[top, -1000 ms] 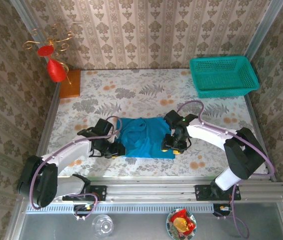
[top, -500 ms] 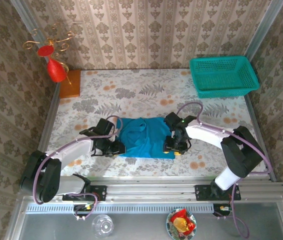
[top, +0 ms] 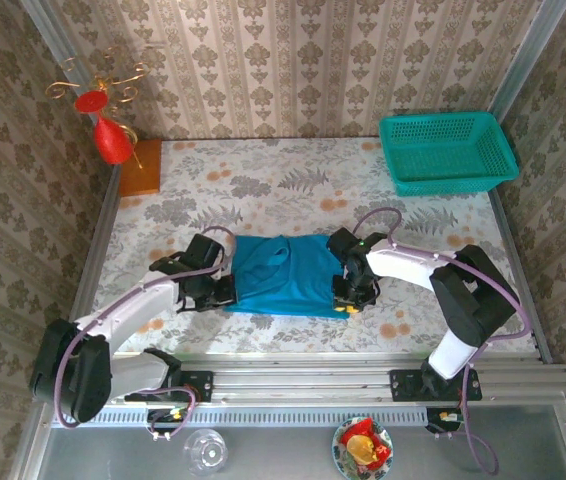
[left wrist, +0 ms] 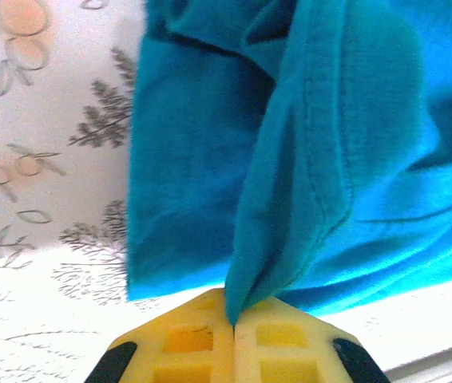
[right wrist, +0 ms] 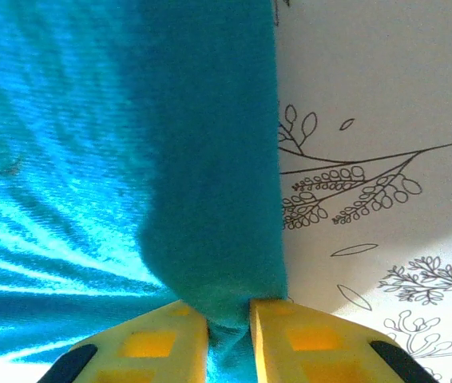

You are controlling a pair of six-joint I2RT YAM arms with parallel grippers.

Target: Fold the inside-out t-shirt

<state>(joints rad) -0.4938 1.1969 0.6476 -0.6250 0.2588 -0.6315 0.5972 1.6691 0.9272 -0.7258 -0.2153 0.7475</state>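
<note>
Pinching the blue t-shirt (top: 281, 275) at both of its side edges, near the front edge of the table (top: 263, 190).
The shirt lies flattened in a rough rectangle on the flowered table, between the two arms and well apart from the teal basket (top: 448, 150) in the far right corner. The left gripper (left wrist: 234, 313) has its yellow pads pressed together on a thin, seamed fold at the shirt's left edge, and the cloth runs away from the pads in a ridge. The right gripper (right wrist: 228, 315) is clamped on a thicker bunch of cloth at the shirt's right edge, with fabric filling the narrow gap between its pads.
</note>
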